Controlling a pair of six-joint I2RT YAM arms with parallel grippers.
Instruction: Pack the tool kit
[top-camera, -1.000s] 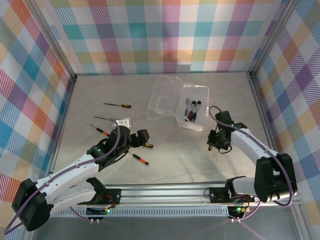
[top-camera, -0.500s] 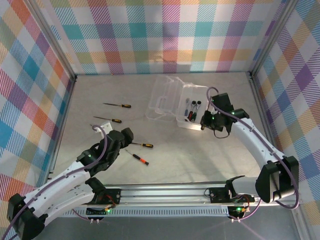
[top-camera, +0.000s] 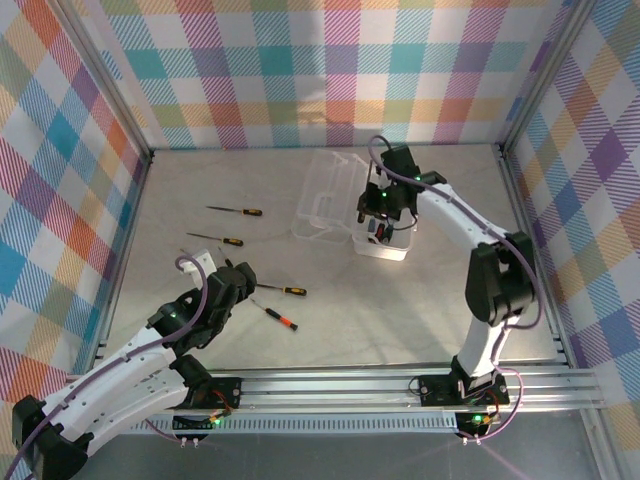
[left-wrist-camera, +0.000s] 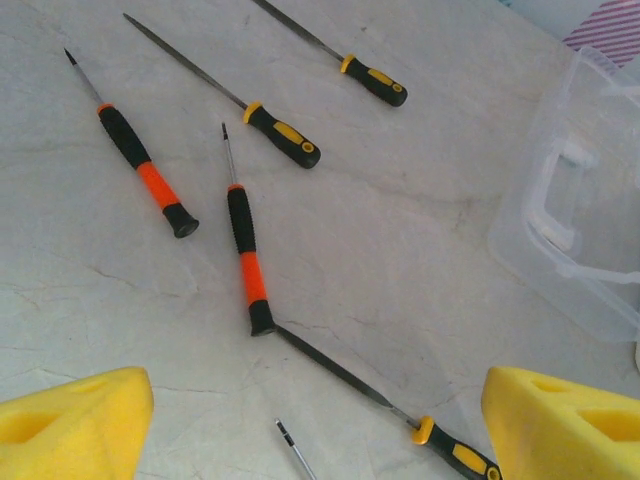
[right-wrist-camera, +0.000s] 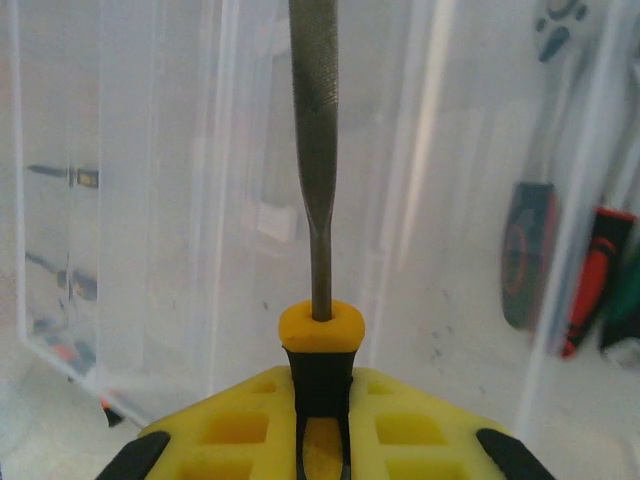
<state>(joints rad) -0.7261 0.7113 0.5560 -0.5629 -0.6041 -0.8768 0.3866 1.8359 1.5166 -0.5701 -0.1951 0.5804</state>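
The tool kit's clear box (top-camera: 398, 247) stands at mid-back with its lid (top-camera: 322, 195) hinged open to the left. My right gripper (top-camera: 384, 208) hovers over the box, shut on a slim file (right-wrist-camera: 315, 150) by its black-yellow handle; the shaft points to the back. Black-red tools (right-wrist-camera: 528, 255) lie inside. My left gripper (top-camera: 238, 277) stands open low over the table, its yellow fingers (left-wrist-camera: 70, 420) wide apart. Ahead of it lie two black-orange screwdrivers (left-wrist-camera: 150, 180) (left-wrist-camera: 247, 265) and three black-yellow files (left-wrist-camera: 285, 133) (left-wrist-camera: 375, 80) (left-wrist-camera: 450, 455).
From above, loose tools (top-camera: 237, 211) (top-camera: 220, 240) (top-camera: 283, 290) (top-camera: 277, 316) are scattered left of centre. Checked walls close off the left, back and right. The open lid (left-wrist-camera: 590, 230) lies to the right of my left gripper.
My right arm has swung from the near right up over the box, carrying the file. My left arm has drawn back towards the near left, uncovering the tools.
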